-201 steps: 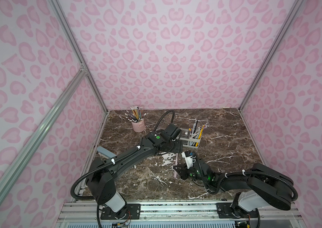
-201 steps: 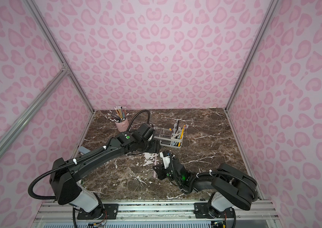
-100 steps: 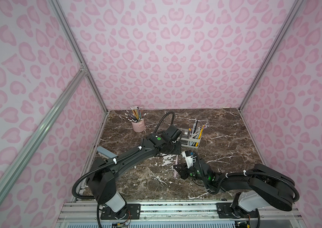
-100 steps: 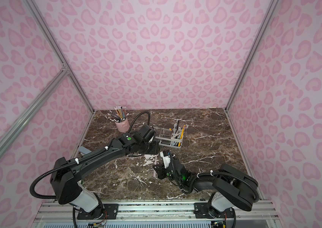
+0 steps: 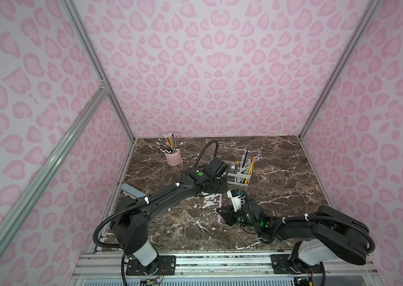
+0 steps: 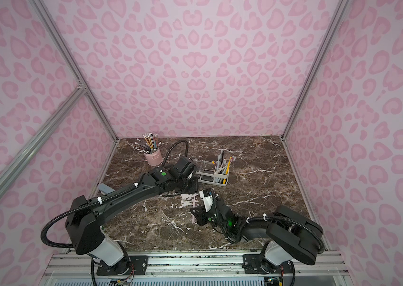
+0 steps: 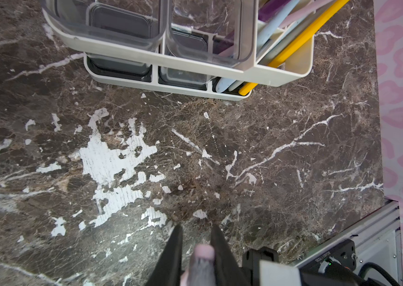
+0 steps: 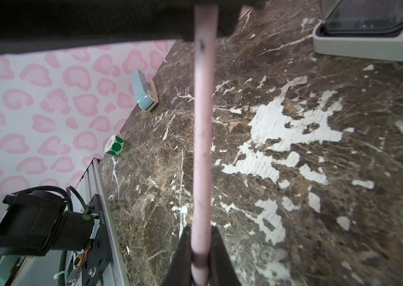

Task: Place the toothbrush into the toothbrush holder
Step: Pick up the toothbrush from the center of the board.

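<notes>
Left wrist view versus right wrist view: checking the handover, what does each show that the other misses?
Left wrist only: the toothbrush holder front, clear boxes and a yellow brush in it, and the left gripper around the toothbrush end. Right wrist only: the pink handle stretching away from the right gripper, shut on it; a pale blue object and green sticker roll by the wall. Both: the toothbrush, marble table, a holder corner.
</notes>
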